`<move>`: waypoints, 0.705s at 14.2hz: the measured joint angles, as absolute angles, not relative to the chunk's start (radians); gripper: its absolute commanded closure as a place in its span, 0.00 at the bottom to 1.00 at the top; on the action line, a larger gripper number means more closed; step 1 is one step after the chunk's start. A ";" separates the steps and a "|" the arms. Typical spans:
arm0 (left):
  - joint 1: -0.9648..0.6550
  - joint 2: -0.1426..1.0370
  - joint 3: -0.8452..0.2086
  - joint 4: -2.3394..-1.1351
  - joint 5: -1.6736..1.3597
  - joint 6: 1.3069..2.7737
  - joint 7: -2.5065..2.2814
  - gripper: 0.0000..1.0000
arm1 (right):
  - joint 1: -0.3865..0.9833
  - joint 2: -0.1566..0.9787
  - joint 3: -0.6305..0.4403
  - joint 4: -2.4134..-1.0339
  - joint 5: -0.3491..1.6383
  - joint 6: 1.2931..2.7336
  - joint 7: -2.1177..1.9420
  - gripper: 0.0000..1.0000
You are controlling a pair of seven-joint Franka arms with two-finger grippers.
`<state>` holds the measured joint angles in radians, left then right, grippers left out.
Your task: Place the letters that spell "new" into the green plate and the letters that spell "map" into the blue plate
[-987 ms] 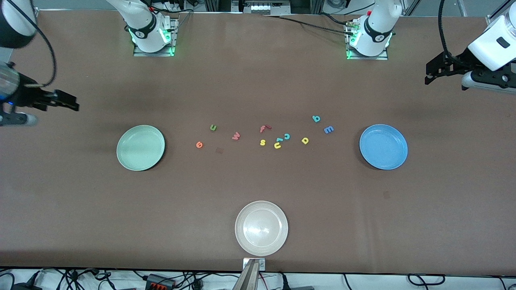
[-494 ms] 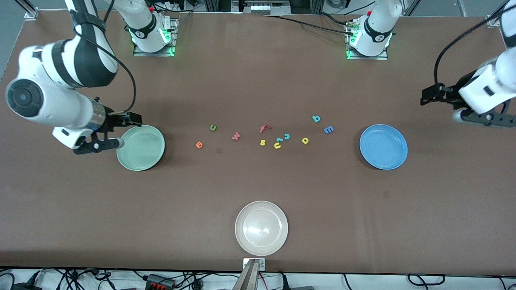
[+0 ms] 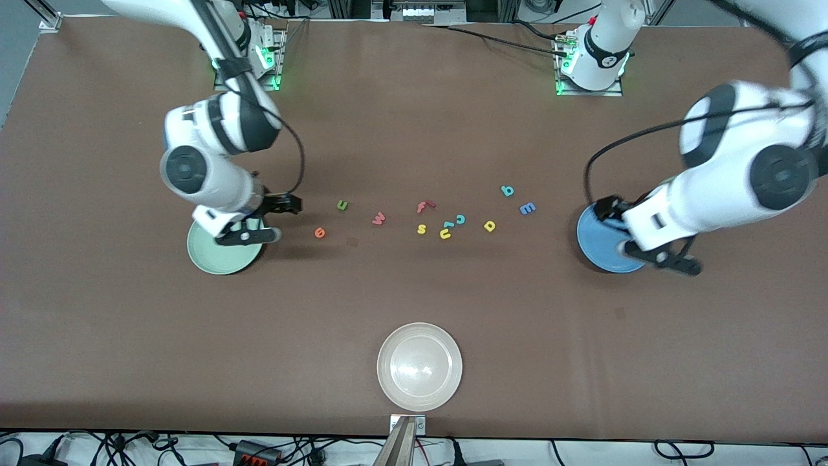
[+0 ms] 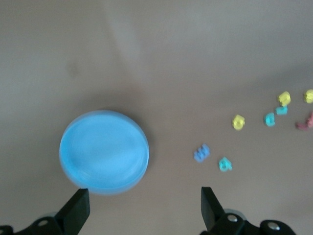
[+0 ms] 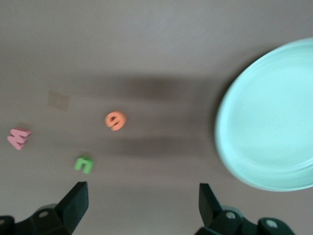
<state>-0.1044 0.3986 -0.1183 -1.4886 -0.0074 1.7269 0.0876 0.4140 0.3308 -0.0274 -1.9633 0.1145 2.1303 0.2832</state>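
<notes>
Right arm bent low, right gripper (image 3: 289, 206) over table just past green plate (image 3: 220, 259) rim – fingers (image 5: 76, 198) wide apart, empty. Left gripper (image 3: 605, 210) over blue plate (image 3: 598, 246) edge, spread wide, empty.

Letters on table between plates: orange "e" (image 3: 319, 232), green "n" (image 3: 342, 205), pink "w" (image 3: 379, 219) toward right gripper – teal "p" (image 3: 508, 190), blue "m" (image 3: 527, 208), yellow "a" (image 3: 490, 226) toward left gripper.

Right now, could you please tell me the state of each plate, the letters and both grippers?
green plate: empty, under right gripper.
blue plate: empty, under left gripper.
cream-white plate: empty.
letters "new": loose on table.
letters "map": loose on table.
right gripper: open, empty.
left gripper: open, empty.
</notes>
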 measured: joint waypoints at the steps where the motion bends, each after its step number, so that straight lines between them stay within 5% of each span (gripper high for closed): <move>1: -0.125 0.441 -0.119 -1.484 0.006 1.775 0.088 0.00 | 0.449 0.345 -0.027 -1.966 0.115 2.142 0.351 0.04; 6: -0.219 0.586 -0.122 -1.500 0.021 1.886 0.144 0.00 | 0.544 0.427 -0.027 -1.969 0.115 2.256 0.585 0.16; 10: -0.279 0.579 -0.136 -1.673 0.021 2.089 0.101 0.00 | 0.605 0.495 -0.027 -1.975 0.115 2.346 0.721 0.23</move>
